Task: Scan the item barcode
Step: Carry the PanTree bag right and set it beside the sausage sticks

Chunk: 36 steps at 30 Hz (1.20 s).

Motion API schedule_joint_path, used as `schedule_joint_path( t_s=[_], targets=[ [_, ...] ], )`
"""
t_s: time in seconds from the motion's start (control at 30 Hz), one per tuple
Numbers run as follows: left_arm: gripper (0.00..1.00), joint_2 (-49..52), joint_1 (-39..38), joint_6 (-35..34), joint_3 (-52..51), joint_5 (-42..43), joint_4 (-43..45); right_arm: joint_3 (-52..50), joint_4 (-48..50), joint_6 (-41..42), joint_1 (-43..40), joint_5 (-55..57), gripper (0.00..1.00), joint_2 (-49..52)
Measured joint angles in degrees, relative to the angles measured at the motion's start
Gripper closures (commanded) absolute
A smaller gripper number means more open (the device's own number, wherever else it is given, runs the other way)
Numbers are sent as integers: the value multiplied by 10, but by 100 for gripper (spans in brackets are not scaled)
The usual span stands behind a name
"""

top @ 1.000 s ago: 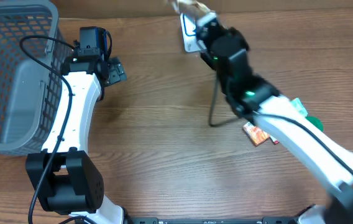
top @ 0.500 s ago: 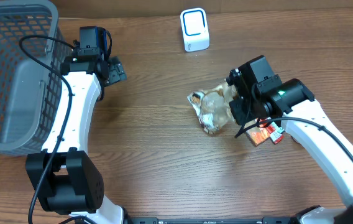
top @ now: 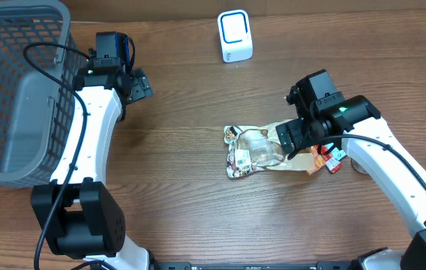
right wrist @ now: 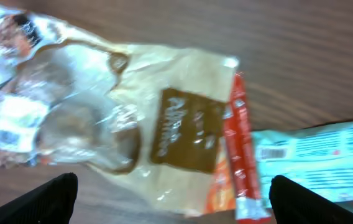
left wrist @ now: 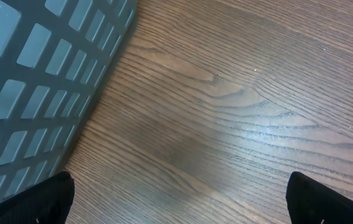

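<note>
Overhead: snack bag (top: 256, 150) lies flat on the table (top: 190, 214), right of centre, long axis roughly left-right. A white label (top: 241, 159) sits face up at its left end; the print on it is too blurred to read.

Right gripper (top: 294, 139) hovers over the bag's right end. In the right wrist view its fingers (right wrist: 43, 200) stand wide at the two lower corners of the frame, with nothing clamped between them.

Left gripper (top: 139, 85) is at the far left, well apart from the bag. Its fingers (left wrist: 36, 200) are also spread wide over bare wood and hold nothing.

Surroundings:
- Scanner (top: 235, 35), a white block, stands upright at the far edge of the table, well apart from the bag. Only bare wood lies between them.
- Red packet (right wrist: 237, 149) touches the bag's right end.
- Teal packet (right wrist: 316, 155) lies just beside the red one, partly under the right arm in the overhead view.
- Grey mesh basket (top: 18, 45) stands at the left edge, close beside the left gripper.
</note>
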Motion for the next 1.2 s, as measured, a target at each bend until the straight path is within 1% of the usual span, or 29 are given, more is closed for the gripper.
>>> schedule_joint_path(
  t_s=[0.2, 0.4, 1.2],
  targets=[
    [0, 0, 0, 0, 0, 0, 0, 0, 23, 42, 0, 29, 0, 0],
    [0, 0, 0, 0, 0, 0, 0, 0, 19, 65, -1, 29, 0, 0],
    [1, 0, 0, 0, 0, 0, 0, 0, 19, 75, 0, 29, 0, 0]
  ],
)
